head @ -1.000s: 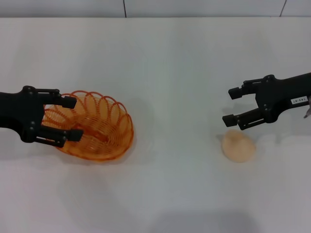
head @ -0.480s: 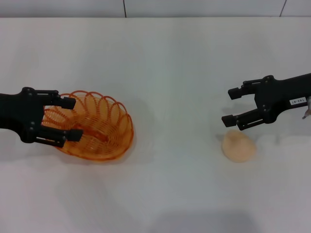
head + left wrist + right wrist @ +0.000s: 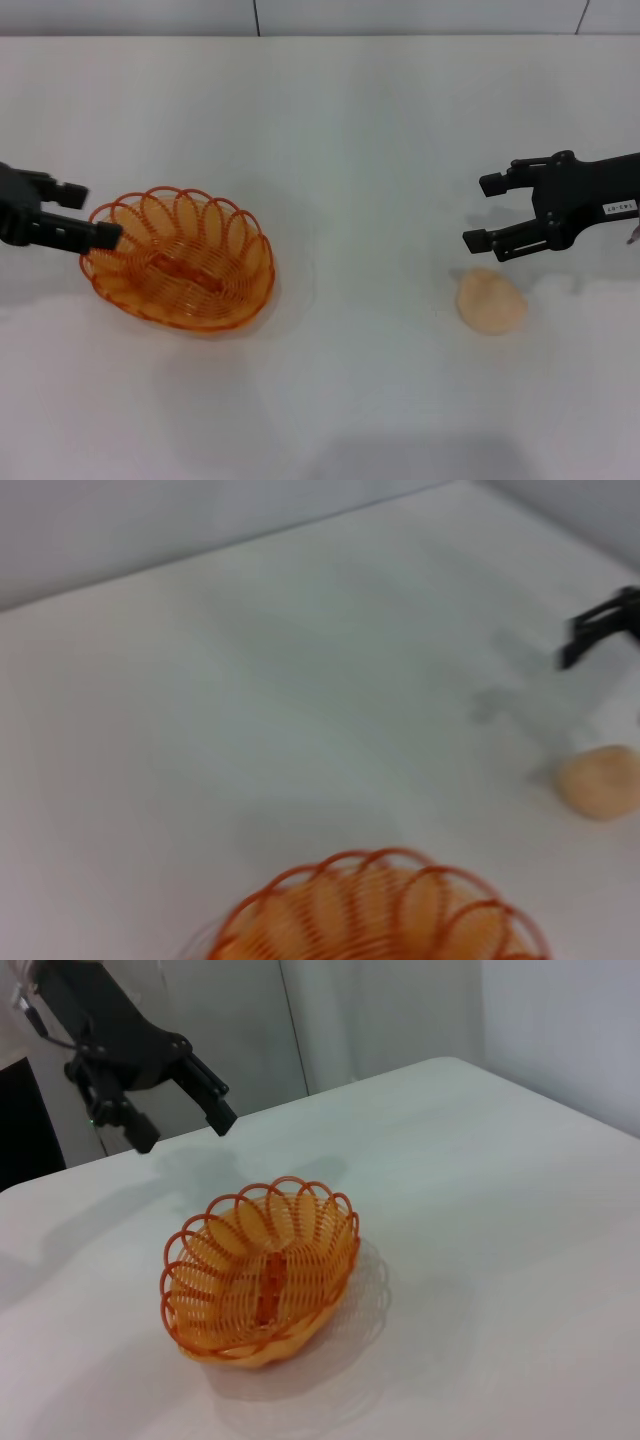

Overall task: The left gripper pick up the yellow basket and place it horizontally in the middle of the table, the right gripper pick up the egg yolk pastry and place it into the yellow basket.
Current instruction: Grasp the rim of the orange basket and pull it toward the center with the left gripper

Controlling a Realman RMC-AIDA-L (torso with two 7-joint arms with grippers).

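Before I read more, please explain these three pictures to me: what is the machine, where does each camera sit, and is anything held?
This is a robot with two arms, each ending in a black two-finger claw. One picture looks down from its head; the other two come from cameras on its wrists.

On the white table lie an orange wire basket and a small pale bun.

In the head view the left gripper is just beside the basket's rim, open and holding nothing. The right gripper hangs open just beyond the bun, also holding nothing.

The left wrist view shows the basket's edge close up, with the bun and the other claw farther off. The right wrist view shows the whole basket with the left gripper above and behind it.
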